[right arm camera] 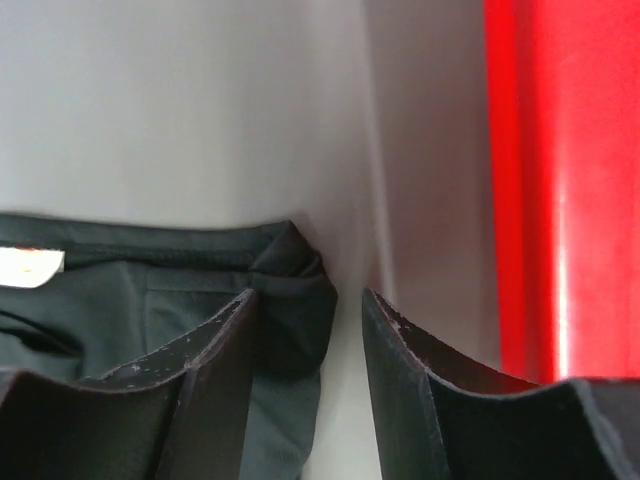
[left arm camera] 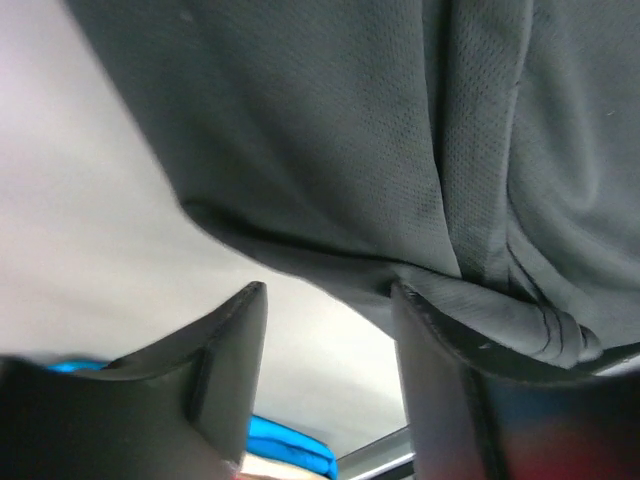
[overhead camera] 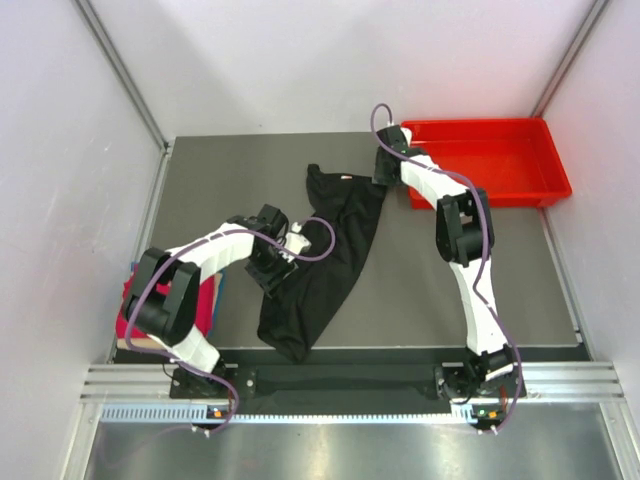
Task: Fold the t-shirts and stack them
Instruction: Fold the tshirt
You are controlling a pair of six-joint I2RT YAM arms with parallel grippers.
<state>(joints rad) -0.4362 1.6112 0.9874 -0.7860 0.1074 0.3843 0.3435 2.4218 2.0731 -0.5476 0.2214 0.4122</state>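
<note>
**A:** What lies nearest on the counter [overhead camera: 420,290]?

**B:** At the near left corner there is a red t-shirt [overhead camera: 128,312], partly hidden by the left arm. The edge of a blue t-shirt [overhead camera: 216,298] shows along its right side.

**A:** And the black one?

**B:** The black t-shirt [overhead camera: 325,265] lies in a long, crumpled band across the middle of the counter. It starts close to the near edge and slants away toward the far edge, where it spreads wider.

**A:** Where is the left gripper?

**B:** The left gripper [overhead camera: 288,248] sits at the shirt's left edge, about midway along. In the wrist view its fingers [left arm camera: 225,340] stand apart with a bare gap between them. A fold of black cloth bunches against the tip of one finger.

**A:** And the right gripper?

**B:** The right gripper [overhead camera: 384,168] is at the shirt's far right corner. Its jaws are apart too, and a rolled corner of the cloth pokes into the gap beside one finger.

**A:** Anything farther?

**B:** A red tray [overhead camera: 500,160] in the far right corner, just beside that gripper.
</note>
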